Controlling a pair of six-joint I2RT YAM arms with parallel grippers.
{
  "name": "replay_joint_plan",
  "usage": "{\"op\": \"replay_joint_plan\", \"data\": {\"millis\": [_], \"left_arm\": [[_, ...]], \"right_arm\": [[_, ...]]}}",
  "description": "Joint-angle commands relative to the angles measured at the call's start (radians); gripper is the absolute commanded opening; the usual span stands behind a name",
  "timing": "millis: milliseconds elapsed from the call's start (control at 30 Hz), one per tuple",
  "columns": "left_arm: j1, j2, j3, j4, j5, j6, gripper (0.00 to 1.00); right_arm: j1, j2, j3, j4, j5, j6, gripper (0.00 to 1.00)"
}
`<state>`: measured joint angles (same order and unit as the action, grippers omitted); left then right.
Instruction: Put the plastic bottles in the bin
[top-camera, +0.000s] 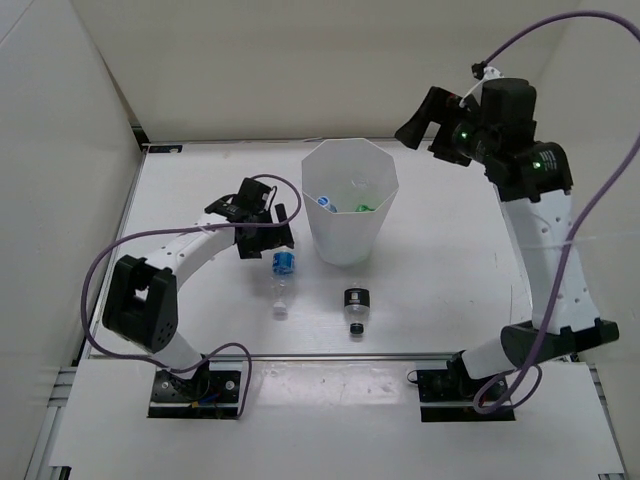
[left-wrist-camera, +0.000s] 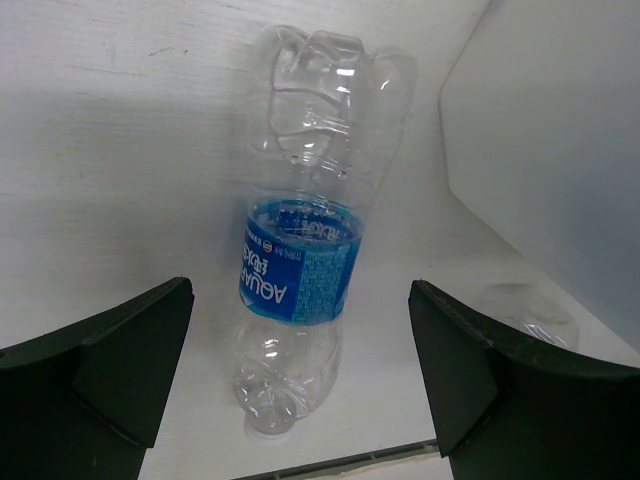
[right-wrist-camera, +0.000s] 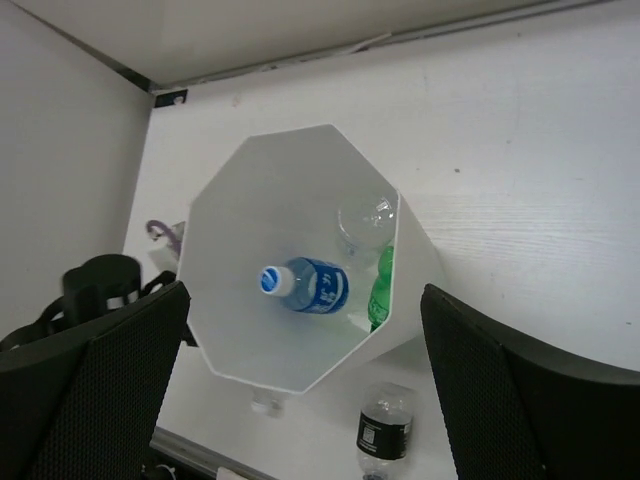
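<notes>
While the tall white plastic bin (top-camera: 345, 238) with flat sides stands on the table (top-camera: 200, 170), three bottles lie inside it: a blue-label bottle (right-wrist-camera: 305, 285), a green bottle (right-wrist-camera: 381, 290) and a plain clear bottle (right-wrist-camera: 365, 220). The left gripper (left-wrist-camera: 300, 300) gapes wide around a crinkly clear bottle (left-wrist-camera: 300, 200) lying beside the bin, not touching it. The right gripper (right-wrist-camera: 300, 295) hangs wide, high to the right of the bin. A short black-label bottle (top-camera: 356, 308) lies nearby.

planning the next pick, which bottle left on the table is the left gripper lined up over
The clear blue-labelled bottle, framed between the open fingers of the left gripper. The short black-labelled bottle lies apart, further right.
</notes>
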<state>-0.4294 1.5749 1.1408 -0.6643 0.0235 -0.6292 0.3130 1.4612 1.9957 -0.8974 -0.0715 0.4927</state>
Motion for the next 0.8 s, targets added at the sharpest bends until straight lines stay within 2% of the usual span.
{"op": "replay_joint_plan", "data": {"millis": [0,200,567,767], "left_arm": [[-0.008,0.029,0.008,0.035,-0.003,0.034,1.0],[-0.017,0.068,-0.001,0.046,-0.004,0.054,1.0],[-0.017,0.099,-0.03,0.046,0.006,0.054,0.79],[-0.017,0.099,-0.061,0.046,0.006,0.054,0.73]], "right_arm": [[-0.009,-0.03,-0.015,0.037,-0.042,-0.005,1.0],[-0.028,-0.064,-0.075,0.028,-0.06,-0.005,1.0],[-0.049,-0.093,-0.115,0.028,-0.07,-0.005,1.0],[-0.049,-0.093,-0.124,0.028,-0.07,0.004,1.0]]}}
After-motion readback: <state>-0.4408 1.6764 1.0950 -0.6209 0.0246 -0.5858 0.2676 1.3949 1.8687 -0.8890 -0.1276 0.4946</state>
